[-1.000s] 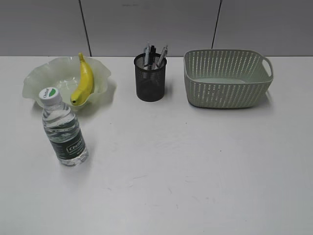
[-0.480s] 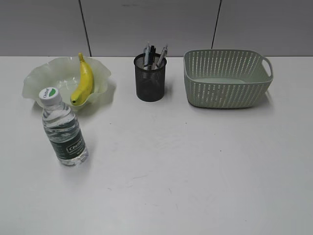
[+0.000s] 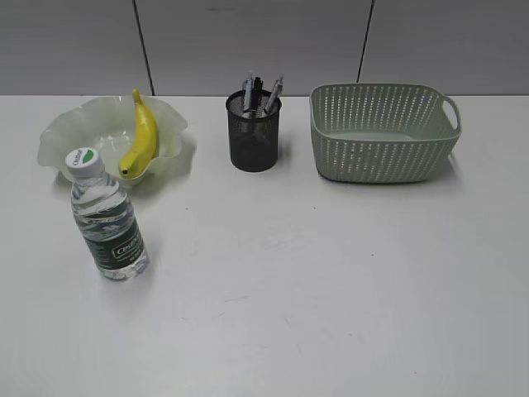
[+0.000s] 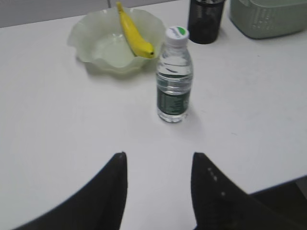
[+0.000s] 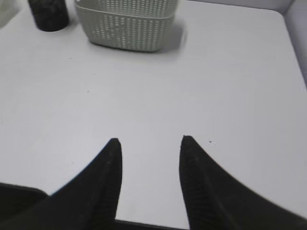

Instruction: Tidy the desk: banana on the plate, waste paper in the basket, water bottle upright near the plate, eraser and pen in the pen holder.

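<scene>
Banana [image 3: 140,141] lies in the plate [image 3: 62,132] at the upper left of the exterior frame, stem toward the wall, and the water bottle [image 3: 106,217] stands upright just in front of that dish, near it but apart. Pens [image 3: 263,89] poke out of the pen holder [image 3: 254,134] at top centre, and the basket [image 3: 384,132] sits to its right; whether the waste paper lies inside it, or the eraser inside the mesh cup, I cannot tell from these angles, though neither shows anywhere on the desk [image 3: 314,289]. By the look of things the tidying is at its end, and the next move, if any, calls only for the arms to draw clear without brushing the bottle. Left gripper [image 4: 158,160] hangs low in its wrist view, jaws parted and holding nothing, the bottle well ahead of it. Right gripper [image 5: 150,143] is likewise spread and empty over bare tabletop, the basket far ahead. Nothing stands in either one's way.
</scene>
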Controlling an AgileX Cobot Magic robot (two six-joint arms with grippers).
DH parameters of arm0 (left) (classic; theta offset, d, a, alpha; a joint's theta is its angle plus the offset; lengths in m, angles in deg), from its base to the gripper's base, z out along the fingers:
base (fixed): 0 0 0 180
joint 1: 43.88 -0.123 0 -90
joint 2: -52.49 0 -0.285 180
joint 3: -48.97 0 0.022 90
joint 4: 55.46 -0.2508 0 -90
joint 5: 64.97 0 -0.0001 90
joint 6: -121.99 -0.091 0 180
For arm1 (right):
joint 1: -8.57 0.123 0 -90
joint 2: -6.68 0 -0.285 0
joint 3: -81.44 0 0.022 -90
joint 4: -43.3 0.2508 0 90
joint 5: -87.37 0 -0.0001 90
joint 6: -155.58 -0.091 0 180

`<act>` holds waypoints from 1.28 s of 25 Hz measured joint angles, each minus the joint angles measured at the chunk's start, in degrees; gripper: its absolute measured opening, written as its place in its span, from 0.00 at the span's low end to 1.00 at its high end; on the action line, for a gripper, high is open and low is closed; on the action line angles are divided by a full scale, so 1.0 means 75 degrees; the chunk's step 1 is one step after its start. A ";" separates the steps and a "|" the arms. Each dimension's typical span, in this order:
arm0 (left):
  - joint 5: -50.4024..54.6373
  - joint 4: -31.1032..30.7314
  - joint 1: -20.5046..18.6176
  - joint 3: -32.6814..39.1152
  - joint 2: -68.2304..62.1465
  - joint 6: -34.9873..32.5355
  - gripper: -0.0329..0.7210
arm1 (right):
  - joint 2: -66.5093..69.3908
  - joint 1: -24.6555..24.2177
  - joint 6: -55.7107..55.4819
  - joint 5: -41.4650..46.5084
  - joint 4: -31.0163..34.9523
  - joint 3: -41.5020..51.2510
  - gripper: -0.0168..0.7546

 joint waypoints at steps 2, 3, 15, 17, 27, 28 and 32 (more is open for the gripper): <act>-0.0020 0.0000 -0.0575 0.0000 0.0220 0.0006 0.45 | 0.0000 -0.0526 0.0000 0.0000 0.0000 0.0000 0.45; -0.0018 0.0000 -0.0772 0.0000 0.0363 0.0006 0.44 | 0.0000 -0.0693 0.0000 0.0000 0.0000 0.0000 0.45; -0.0023 0.0000 -0.1149 0.0000 0.0459 0.0015 0.37 | 0.0000 -0.1210 0.0000 -0.0008 0.0008 0.0000 0.45; -0.0023 0.0000 -0.1149 0.0000 0.0459 0.0015 0.37 | 0.0000 -0.1210 0.0000 -0.0008 0.0008 0.0000 0.45; -0.0023 0.0000 -0.1224 0.0000 0.0459 0.0015 0.37 | 0.0000 -0.1210 0.0000 -0.0008 0.0008 0.0000 0.45; -0.0023 0.0000 -0.1270 0.0000 0.0459 0.0015 0.37 | 0.0000 -0.1210 0.0000 -0.0008 0.0008 0.0000 0.45; -0.0023 0.0000 -0.1362 0.0000 0.0459 0.0015 0.37 | 0.0000 -0.1210 0.0000 -0.0008 0.0008 0.0000 0.44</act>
